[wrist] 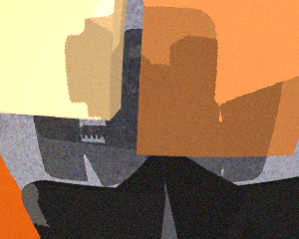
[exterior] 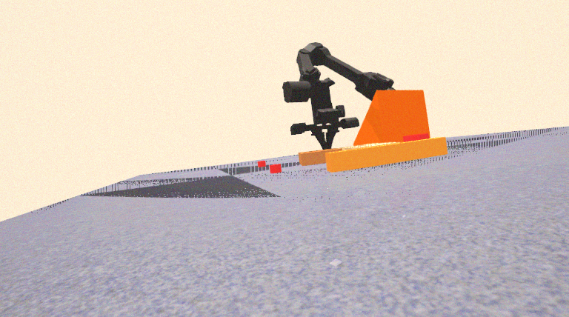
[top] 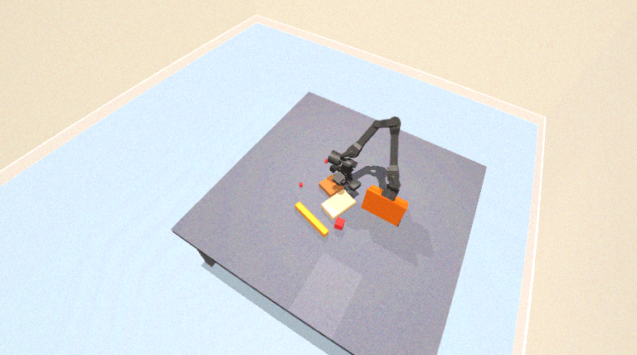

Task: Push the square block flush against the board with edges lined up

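The orange square block [top: 328, 186] [exterior: 311, 158] [wrist: 259, 50] lies flat, partly in the arm's shadow. The pale yellow board [top: 337, 204] [wrist: 30, 60] lies flat beside it. In the wrist view a narrow strip of table shows between their facing sides, which look almost parallel. Their near edges are not even there; the block's reaches lower in the picture. My gripper [exterior: 327, 147] [wrist: 162, 152] is shut and empty, pointing down, with its tips at the block's near edge in the wrist view. Whether they touch the block I cannot tell. In the top view the arm hides part of the block.
A tall orange box [top: 384, 206] [exterior: 398, 116] stands by the arm's base, right of the board. A yellow bar [top: 312, 218] [exterior: 386, 155] and a red cube [top: 339, 224] lie beyond the board. Two small red cubes [top: 301, 184] [top: 326, 161] lie on the block's far side.
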### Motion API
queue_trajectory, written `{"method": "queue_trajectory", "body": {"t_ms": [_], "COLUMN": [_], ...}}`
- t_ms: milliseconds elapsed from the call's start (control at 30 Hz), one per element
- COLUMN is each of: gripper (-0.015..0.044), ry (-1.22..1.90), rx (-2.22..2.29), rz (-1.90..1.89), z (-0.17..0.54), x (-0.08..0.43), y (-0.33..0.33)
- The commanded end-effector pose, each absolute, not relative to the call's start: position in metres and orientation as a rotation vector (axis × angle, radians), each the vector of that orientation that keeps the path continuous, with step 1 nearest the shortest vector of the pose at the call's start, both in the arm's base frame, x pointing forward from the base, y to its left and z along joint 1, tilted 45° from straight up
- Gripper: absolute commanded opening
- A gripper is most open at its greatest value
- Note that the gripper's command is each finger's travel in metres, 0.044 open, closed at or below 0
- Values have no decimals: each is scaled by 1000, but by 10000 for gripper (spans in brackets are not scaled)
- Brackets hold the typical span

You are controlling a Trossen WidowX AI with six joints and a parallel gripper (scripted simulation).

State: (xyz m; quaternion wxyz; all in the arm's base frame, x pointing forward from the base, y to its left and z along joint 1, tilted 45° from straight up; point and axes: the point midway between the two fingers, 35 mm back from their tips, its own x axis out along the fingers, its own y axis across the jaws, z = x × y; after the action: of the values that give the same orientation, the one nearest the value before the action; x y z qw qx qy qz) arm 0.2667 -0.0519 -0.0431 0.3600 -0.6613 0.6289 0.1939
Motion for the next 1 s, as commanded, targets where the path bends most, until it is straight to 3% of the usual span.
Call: {"method": "queue_trajectory", "body": {"t_ms": [0, 967], "gripper": [0, 0], "ry": [1621, 1625], "rx": [-1698, -1702], "rz": [499, 494], "z": [-45, -15], "x": [268, 258], "y": [-50, -84]}}
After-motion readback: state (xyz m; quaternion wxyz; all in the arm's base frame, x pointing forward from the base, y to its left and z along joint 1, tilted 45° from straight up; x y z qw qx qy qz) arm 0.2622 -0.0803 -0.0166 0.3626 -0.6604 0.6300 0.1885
